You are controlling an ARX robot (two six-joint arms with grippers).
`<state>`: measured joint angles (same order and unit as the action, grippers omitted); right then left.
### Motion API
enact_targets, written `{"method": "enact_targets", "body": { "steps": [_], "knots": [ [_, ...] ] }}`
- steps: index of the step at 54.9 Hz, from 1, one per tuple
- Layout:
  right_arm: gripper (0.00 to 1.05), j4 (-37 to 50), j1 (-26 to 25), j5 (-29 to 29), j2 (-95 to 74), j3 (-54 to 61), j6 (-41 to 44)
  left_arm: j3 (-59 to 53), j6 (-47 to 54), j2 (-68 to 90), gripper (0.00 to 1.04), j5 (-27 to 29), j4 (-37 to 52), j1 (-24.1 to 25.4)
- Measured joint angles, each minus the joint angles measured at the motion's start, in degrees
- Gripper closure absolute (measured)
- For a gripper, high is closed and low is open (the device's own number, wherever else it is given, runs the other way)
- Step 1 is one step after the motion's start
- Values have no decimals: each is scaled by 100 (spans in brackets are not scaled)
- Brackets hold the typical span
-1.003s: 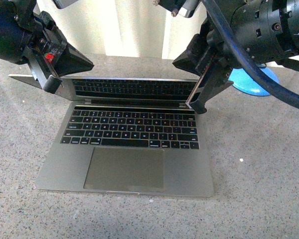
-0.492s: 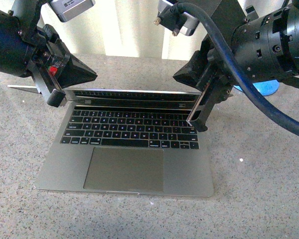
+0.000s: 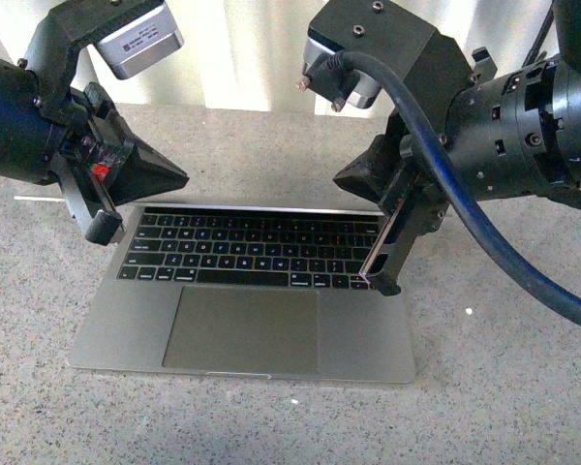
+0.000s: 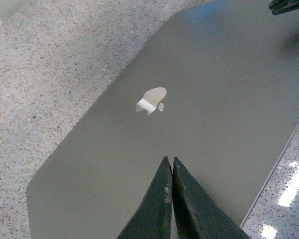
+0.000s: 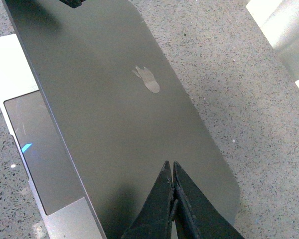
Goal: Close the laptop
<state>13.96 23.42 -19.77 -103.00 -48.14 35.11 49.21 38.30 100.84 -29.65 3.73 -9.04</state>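
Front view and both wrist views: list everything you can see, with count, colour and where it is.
laptop: one, grey with black keys, middle of the table, lid partly shut
logo: one, silver, on the back of the lid
speck: one, white, on the table right of the laptop
table: one, speckled grey, under everything
panel: one, pale, behind the table
left gripper: one, black, shut, tip at the lid's back
right gripper: one, black, shut, tip at the lid's back

Body-mounted front camera looks steeply down on the laptop (image 3: pixel 242 320) and the speckled surface (image 3: pixel 504 387). Wrist cameras peer close past the left gripper (image 4: pixel 170 160) and the right gripper (image 5: pixel 170 164) onto the lid (image 4: pixel 214 99), which both share.
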Motion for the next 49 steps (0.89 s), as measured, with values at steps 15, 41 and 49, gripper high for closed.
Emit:
{"method": "enact_targets", "body": {
  "steps": [15, 41, 49],
  "knots": [
    [104, 92, -11, -33, 0, 133, -2, -155, -103, 0, 101, -42, 125, -59],
    [104, 330, -52, -74, -61, 439, -116, -317, -304, 111, 101, -151, 278, -138],
    [104, 402, -50, -74, -114, 496, -153, -385, -376, 184, 101, -179, 363, -136]
  ]
}}
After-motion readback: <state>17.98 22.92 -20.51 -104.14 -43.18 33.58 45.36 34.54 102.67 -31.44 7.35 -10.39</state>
